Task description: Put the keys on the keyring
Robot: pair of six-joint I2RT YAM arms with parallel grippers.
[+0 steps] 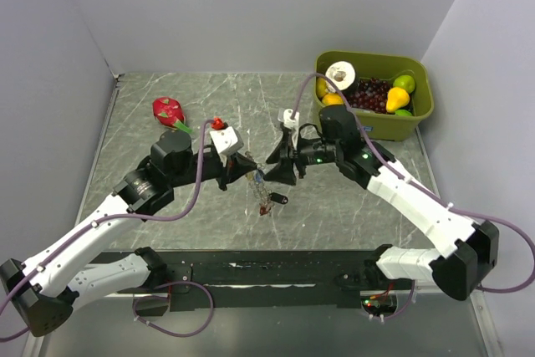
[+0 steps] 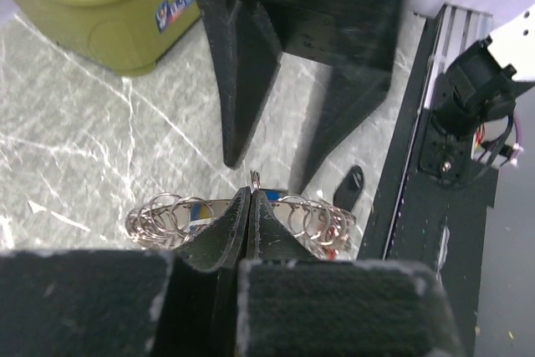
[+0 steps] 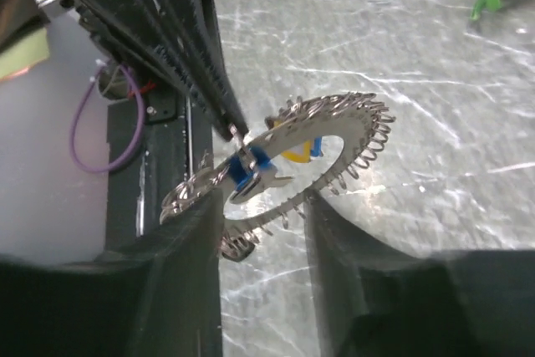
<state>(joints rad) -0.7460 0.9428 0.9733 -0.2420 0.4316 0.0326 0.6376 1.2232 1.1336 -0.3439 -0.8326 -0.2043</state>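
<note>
The keyring [image 3: 355,133], a flat metal ring hung with several small wire loops, is held above the table. My left gripper [image 2: 251,193] is shut on its rim, and the ring [image 2: 167,211] shows on both sides of the pads. A key with a blue head [image 3: 251,170] sits at the ring right by the left gripper's tips [image 3: 226,114]; whether it is threaded on I cannot tell. My right gripper [image 3: 263,206] is open, its fingers standing either side of the ring's near arc with nothing clamped. In the top view both grippers meet over the ring [image 1: 260,178].
A black fob [image 1: 278,199] and a small red piece [image 1: 265,208] hang from the ring. A green bin [image 1: 418,119] of fruit stands at the back right. A dragon fruit [image 1: 170,112] and a small red fruit [image 1: 219,124] lie at the back left.
</note>
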